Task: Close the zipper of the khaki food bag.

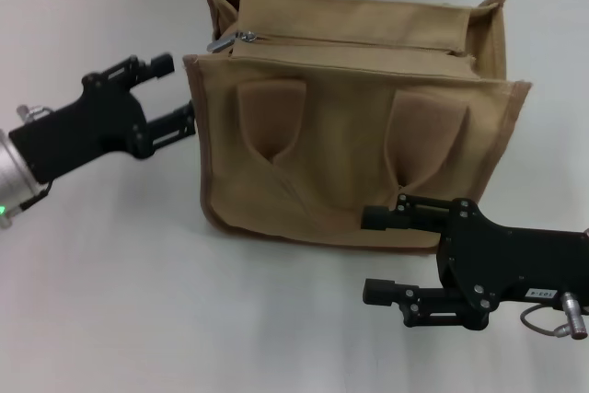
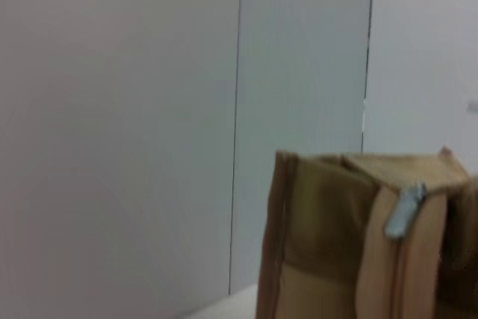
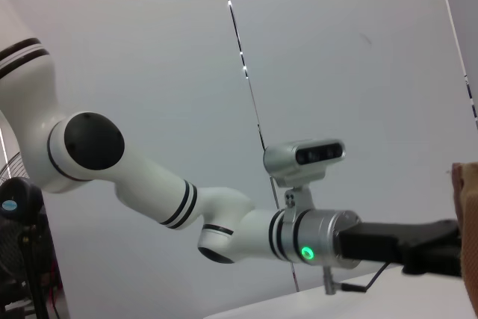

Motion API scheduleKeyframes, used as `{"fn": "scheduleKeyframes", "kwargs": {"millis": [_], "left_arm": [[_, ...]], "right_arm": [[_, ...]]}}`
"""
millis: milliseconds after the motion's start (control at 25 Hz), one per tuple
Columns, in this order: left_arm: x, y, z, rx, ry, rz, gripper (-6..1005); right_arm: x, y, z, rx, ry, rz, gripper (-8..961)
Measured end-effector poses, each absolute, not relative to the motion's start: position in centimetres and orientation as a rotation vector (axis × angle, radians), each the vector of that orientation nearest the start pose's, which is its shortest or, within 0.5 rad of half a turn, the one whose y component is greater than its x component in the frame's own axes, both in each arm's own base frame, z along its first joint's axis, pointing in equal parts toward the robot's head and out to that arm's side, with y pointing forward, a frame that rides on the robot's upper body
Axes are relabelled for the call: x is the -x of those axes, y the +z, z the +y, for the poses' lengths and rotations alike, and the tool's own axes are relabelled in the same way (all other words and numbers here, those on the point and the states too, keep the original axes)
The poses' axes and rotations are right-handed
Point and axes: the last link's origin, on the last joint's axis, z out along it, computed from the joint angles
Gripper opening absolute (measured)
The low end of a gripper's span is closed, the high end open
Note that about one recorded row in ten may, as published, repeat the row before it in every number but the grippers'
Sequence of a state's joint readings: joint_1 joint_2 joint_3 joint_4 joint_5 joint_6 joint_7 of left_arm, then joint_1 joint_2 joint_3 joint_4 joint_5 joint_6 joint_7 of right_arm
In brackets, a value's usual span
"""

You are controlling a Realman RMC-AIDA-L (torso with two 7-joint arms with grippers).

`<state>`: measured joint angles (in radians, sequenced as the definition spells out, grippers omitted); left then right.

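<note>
Bag [image 1: 350,154] sits mid-table, soft canvas that looks likely to sag under a tug. Left gripper [image 1: 175,94], fingers spread, hovers by its left end near the pull tab [image 1: 224,42], the spot to pinch. Right gripper [image 1: 379,255] waits spread at the front.

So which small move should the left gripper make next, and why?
Probably lift the left gripper and move it inward to the silver pull tab. Its jaws stand open beside the khaki food bag's left end, below the tab, and hold nothing.
</note>
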<state>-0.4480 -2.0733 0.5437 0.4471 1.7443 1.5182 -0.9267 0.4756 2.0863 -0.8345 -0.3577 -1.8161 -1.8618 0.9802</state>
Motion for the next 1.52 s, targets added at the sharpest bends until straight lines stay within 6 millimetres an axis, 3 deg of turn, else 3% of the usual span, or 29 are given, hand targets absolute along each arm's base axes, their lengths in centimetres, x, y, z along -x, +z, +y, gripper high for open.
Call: {"fn": "scheduleKeyframes", "kwargs": {"millis": [200, 360, 560, 920, 1120, 1200, 1520], "left_arm": [[28.7, 1.5, 32.3, 2.202, -1.018, -0.413, 758], [28.6, 1.6, 32.2, 2.182, -1.038, -0.404, 758], [28.4, 1.2, 32.0, 2.224, -1.035, -0.401, 758], [28.1, 1.3, 31.4, 2.474, -0.86, -0.334, 758], [27.4, 0.7, 31.8, 2.488, -0.865, -0.311, 758], [26.6, 0.8, 33.1, 2.354, -0.997, -0.379, 758], [26.8, 1.7, 33.2, 2.258, -1.053, -0.395, 758]], "right_arm": [[-24.4, -4.2, 24.7, 2.866, 1.266, 0.336, 750], [-24.5, -4.3, 24.4, 2.847, 1.273, 0.334, 750], [-24.6, -4.3, 24.3, 2.845, 1.274, 0.339, 750], [-24.6, -4.5, 24.5, 2.852, 1.258, 0.341, 750], [-24.5, -4.7, 24.4, 2.851, 1.269, 0.351, 750], [-24.5, -4.8, 24.4, 2.852, 1.272, 0.351, 750], [-24.6, -5.0, 24.1, 2.843, 1.277, 0.371, 750]]}}
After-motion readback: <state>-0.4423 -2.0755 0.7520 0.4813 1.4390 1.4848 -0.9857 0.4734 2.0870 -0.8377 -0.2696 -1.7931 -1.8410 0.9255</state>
